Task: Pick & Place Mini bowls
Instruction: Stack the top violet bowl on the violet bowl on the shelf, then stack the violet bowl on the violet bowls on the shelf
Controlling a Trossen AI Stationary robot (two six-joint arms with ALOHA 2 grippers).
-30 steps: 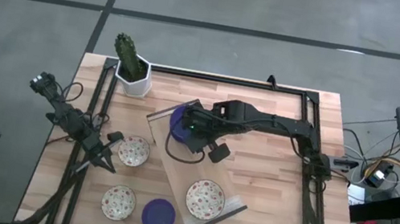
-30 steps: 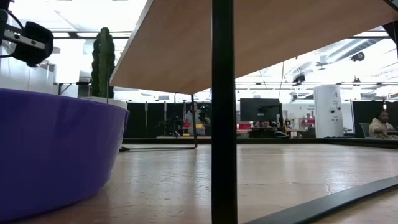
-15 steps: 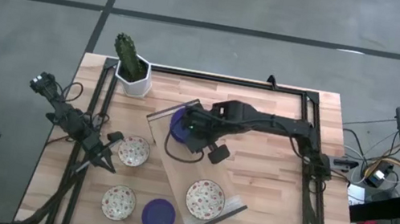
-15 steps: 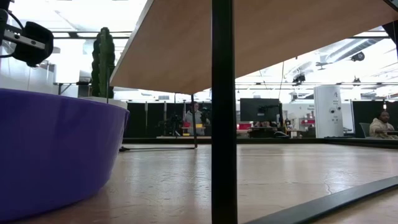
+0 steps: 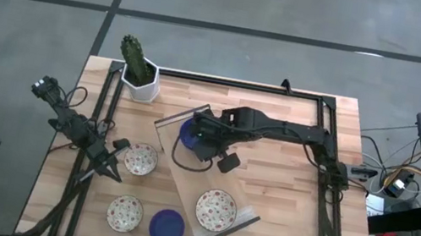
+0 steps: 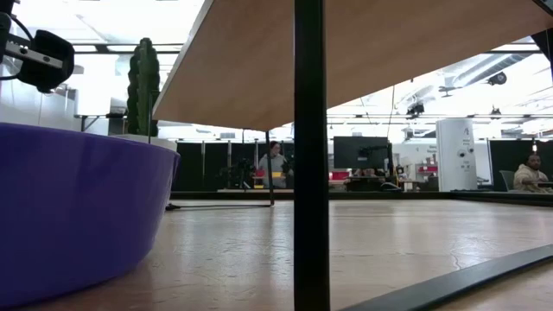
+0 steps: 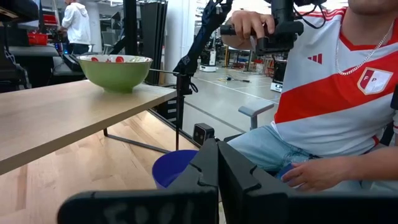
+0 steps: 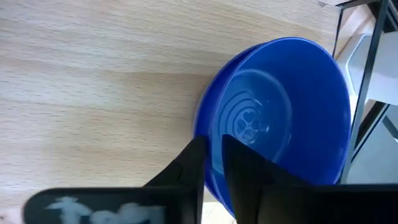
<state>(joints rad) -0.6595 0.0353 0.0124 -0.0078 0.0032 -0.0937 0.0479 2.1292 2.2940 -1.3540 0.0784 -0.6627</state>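
Observation:
My right gripper (image 5: 195,139) is slightly open around the rim of a cobalt blue mini bowl (image 5: 189,131) at the far end of a raised wooden board (image 5: 183,178). A floral mini bowl (image 5: 216,210) sits on the board's near end. Two more floral bowls (image 5: 141,159) (image 5: 124,212) and another blue bowl (image 5: 166,227) rest on the table to the board's left. My left gripper (image 5: 114,168) is shut and stands just left of the upper floral bowl, touching nothing. In the left wrist view its fingers (image 7: 217,165) point toward a blue bowl (image 7: 173,168). My right gripper (image 8: 213,158) straddles the blue bowl's rim (image 8: 214,134), one finger (image 8: 242,168) inside the bowl and the other (image 8: 186,171) outside its wall. The fingers come from above, pointing down. The bowl's hollow faces up over the wood; whether it rests on the board I cannot tell.
A white hexagonal pot with a cactus (image 5: 138,71) stands at the table's far left corner. A black frame (image 5: 233,82) runs round the table. The board's black post (image 6: 311,155) and a blue bowl (image 6: 69,216) fill the low view. A person (image 7: 336,93) sits beyond the table.
My right gripper has sunk slightly with the blue bowl toward the board's far end, so less of the bowl shows beside the fingers. The left arm has kept still.

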